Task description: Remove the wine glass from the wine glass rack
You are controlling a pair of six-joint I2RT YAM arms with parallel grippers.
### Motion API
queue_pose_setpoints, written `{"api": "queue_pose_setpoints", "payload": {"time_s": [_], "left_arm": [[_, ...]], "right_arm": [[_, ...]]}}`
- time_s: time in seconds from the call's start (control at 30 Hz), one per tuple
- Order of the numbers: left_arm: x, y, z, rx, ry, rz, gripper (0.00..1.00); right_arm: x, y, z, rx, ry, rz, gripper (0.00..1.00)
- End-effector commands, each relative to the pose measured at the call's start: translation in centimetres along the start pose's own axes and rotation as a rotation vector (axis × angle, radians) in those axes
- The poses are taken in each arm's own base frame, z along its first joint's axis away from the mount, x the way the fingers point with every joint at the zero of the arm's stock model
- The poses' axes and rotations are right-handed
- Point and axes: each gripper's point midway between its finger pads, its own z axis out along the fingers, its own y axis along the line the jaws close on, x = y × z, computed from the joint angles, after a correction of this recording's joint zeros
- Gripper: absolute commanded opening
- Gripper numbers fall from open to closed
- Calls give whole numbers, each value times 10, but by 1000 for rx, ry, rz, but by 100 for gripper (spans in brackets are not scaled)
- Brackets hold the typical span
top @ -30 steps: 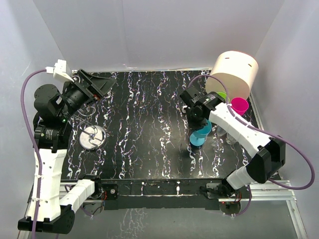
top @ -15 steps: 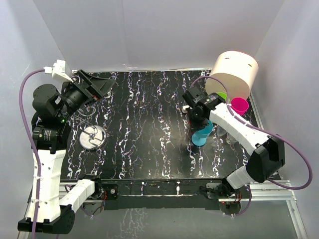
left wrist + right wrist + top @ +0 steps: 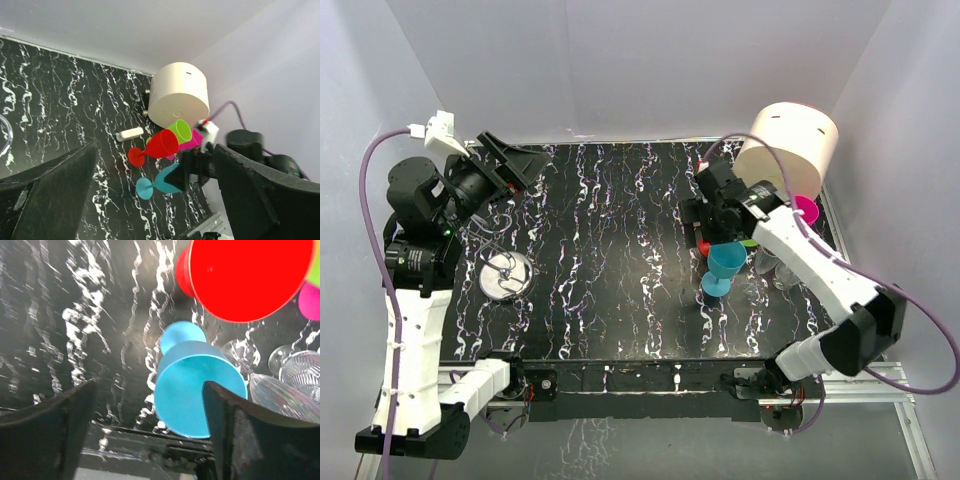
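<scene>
Right hand (image 3: 149, 387): fingers spread, over the wine glass (image 3: 725, 264).
Wine glass: blue, upright on the desk (image 3: 610, 250), centre right of top view.
Wine glass rack (image 3: 506, 274): left side, well apart.
Left hand (image 3: 520, 160): spread wide.

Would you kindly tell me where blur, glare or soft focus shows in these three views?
Top external: sharp and evenly lit, with a bright glint on the wine glass rack base. Left wrist: the near fingers are dark and soft; the red glass is clear. Right wrist: the table looks smeared, the blue glass crisp.
</scene>
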Motion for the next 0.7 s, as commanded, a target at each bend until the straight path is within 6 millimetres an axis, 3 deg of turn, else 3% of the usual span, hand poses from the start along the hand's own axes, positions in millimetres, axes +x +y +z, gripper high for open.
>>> {"api": "queue_pose_setpoints", "payload": {"time_s": [0.0, 0.2, 0.27, 0.4, 0.5, 0.67], "left_arm": [[-26, -11, -10, -19, -77, 124, 99], [-67, -19, -28, -102, -215, 233, 99], [-80, -23, -38, -125, -274, 255, 99], [-95, -30, -56, -137, -376, 283, 99], [-99, -31, -68, -145, -424, 293, 99], [-102, -33, -79, -156, -458, 297, 99]], "right_arm": [[-72, 9, -85, -135, -392, -19, 96], [-124, 5, -194, -227, -810, -10, 98], [-128, -2, -233, -256, -949, 2, 98], [-120, -29, -290, -249, -1166, 76, 98], [-108, -51, -319, -224, -1284, 141, 98], [-104, -68, -337, -168, -1308, 185, 98]]}}
